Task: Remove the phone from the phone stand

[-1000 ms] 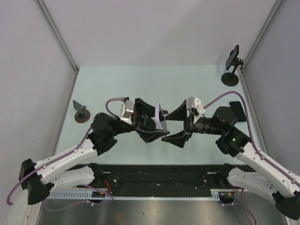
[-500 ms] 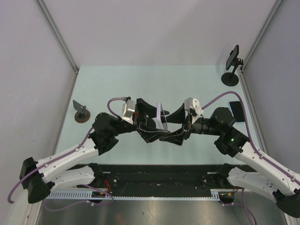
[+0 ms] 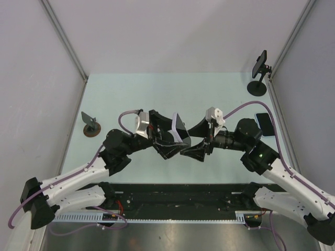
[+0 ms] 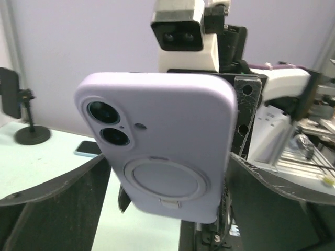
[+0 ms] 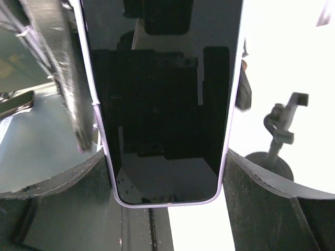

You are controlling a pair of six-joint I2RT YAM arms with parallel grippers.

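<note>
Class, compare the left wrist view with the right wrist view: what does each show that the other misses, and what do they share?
Left wrist only: the phone from its lilac back, with twin lenses, and a second phone on its stand. Right wrist only: the dark screen and an empty stand. Shared: the same phone, filling most of the frame.

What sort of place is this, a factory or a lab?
Probably a robotics lab test cell: a left arm and right arm bolted at the edge of a pale green table, plain grey partition walls around it, and props like a lilac phone and a phone stand.
</note>
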